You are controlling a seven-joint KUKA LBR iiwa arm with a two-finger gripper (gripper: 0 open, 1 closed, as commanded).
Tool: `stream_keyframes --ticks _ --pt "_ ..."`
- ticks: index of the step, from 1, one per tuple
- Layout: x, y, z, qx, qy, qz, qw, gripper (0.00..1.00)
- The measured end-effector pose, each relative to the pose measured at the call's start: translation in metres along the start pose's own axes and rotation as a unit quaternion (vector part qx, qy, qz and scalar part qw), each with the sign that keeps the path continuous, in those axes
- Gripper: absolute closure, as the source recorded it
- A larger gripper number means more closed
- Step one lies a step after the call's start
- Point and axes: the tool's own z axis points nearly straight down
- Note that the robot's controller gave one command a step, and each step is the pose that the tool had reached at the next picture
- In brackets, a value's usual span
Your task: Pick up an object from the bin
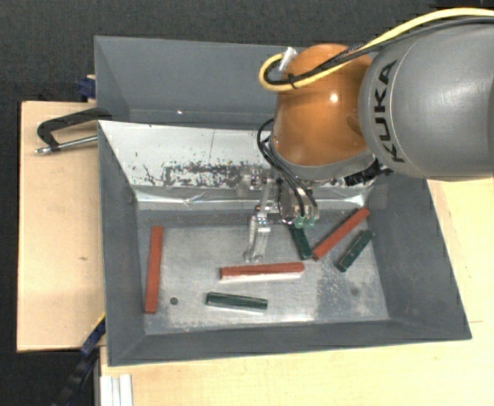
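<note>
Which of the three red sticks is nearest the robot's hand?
The level red stick mid-bin, just below the hand; the left stick and slanted right stick lie farther.

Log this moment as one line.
gripper: low over mid-bin | nearest: red-and-white stick, just below it in view | contact: cannot tell | others: dark green stick nearer front, red stick along view's left wall

A dark, coarse-textured floor covering is stretching across the top of the view and down its left side, looking almost black, while bright light is glaring off the scuffed far inner wall of the grey metal bin.
</note>
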Motion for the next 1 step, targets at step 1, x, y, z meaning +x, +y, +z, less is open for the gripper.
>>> stream_keyframes --ticks 1 --pt "0.0022 -0.0209 0.0622 0.0 0.0013 -0.004 1.0 0.0"
